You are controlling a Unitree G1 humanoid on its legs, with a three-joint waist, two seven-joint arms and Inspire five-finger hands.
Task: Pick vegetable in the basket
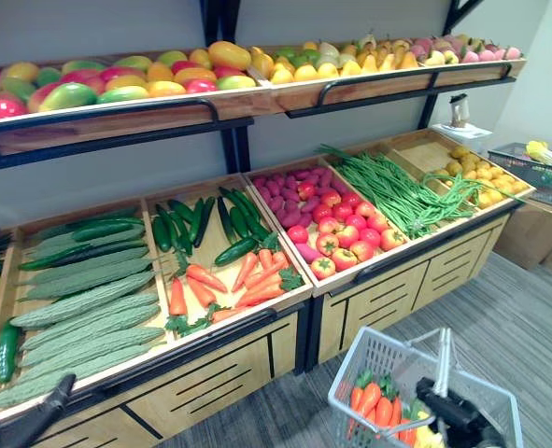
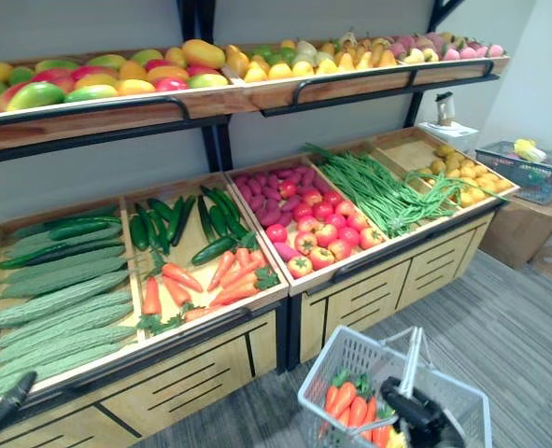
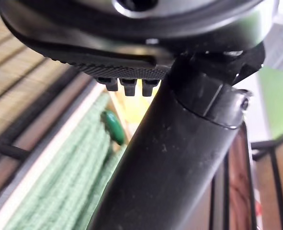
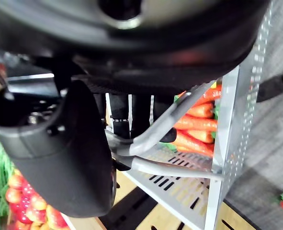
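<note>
Orange carrots point(image 1: 374, 403), leafy green tops, grey basket point(image 1: 389, 358)

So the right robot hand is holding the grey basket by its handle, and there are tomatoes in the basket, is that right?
Not tomatoes: the basket in the right robot hand holds carrots, as the left eye view shows. The grip on the handle is right.
</note>
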